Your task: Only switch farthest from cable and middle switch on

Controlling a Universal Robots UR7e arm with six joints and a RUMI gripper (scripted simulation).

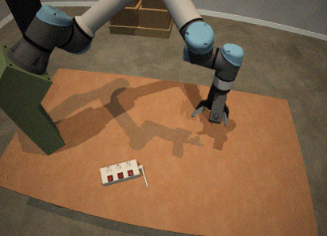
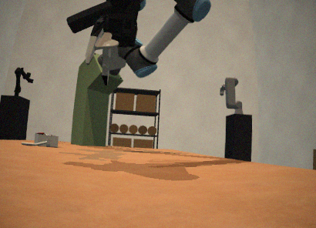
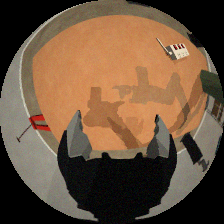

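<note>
A white power strip (image 1: 119, 172) (image 2: 46, 139) (image 3: 178, 50) lies right way up on the orange mat (image 1: 247, 182), near its front left. Three red switches show on top. A short cable stub (image 1: 143, 178) leaves its right end. I cannot tell which switches are on. My gripper (image 1: 210, 119) (image 2: 99, 62) (image 3: 119, 112) is open and empty. It hangs above the mat, far to the right of and behind the strip.
A tall green block (image 1: 24, 106) (image 2: 90, 106) stands at the mat's left edge. A shelf with brown boxes (image 1: 139, 18) (image 2: 135, 118) stands behind the mat. Black pedestals (image 2: 13, 118) (image 2: 238, 137) with small arms stand off the mat.
</note>
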